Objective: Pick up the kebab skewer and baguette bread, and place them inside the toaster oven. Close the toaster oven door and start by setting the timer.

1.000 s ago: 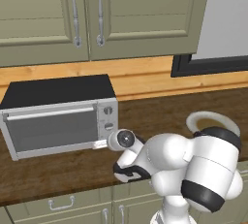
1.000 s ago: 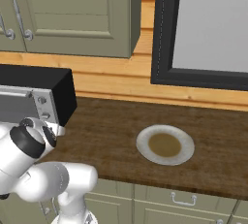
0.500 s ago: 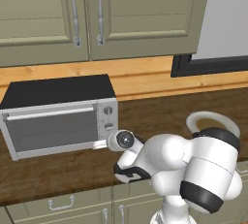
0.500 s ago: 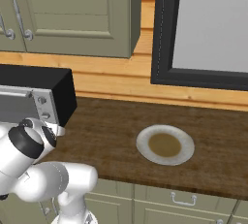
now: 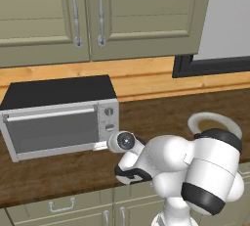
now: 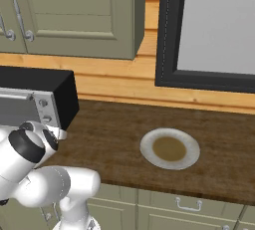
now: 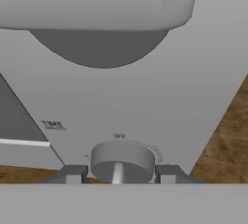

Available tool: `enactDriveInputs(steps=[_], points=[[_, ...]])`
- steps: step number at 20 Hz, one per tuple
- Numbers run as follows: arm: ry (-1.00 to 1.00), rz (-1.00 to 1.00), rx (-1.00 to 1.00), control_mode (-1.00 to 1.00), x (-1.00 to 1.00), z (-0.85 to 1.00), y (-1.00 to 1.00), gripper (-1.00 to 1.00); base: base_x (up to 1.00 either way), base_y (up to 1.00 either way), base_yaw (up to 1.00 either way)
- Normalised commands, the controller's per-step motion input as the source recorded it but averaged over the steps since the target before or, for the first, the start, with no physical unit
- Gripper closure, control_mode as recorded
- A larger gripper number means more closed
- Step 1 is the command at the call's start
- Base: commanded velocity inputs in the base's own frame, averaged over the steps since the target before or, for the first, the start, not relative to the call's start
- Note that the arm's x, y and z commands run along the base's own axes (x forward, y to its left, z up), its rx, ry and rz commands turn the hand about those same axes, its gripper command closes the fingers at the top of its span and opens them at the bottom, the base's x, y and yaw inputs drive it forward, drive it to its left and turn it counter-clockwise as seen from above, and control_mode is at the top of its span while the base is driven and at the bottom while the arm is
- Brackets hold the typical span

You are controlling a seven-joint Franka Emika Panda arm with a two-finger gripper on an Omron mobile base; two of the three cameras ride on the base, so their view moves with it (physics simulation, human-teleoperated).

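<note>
The toaster oven [image 5: 53, 93] [image 6: 45, 87] stands on the counter at the left, silver with a black top. Its door [image 5: 51, 132] is shut, the bar handle along its top edge. My gripper [image 5: 101, 146] [image 6: 60, 133] [image 7: 120, 173] is at the lowest of the three knobs. That grey timer knob [image 7: 122, 159] sits between my two fingertips [image 7: 72, 173], which rest against its sides. The kebab skewer and baguette bread are hidden from view.
A round plate [image 6: 169, 148] with a brown centre lies on the wooden counter [image 6: 109, 134] to the right of the oven. Wall cabinets [image 5: 97, 14] hang above, and a dark-framed window [image 6: 214, 30] is at the right. Another knob [image 7: 101, 48] sits above the timer knob.
</note>
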Motion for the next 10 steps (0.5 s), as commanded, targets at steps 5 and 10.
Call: enactDriveInputs(steps=[5,10], points=[[0.0,0.0,0.0,-1.0,0.0,0.0,0.0,1.0,0.0,0.0,0.0],[0.0,0.0,0.0,-1.0,0.0,0.0,0.0,1.0,0.0,0.0,0.0]])
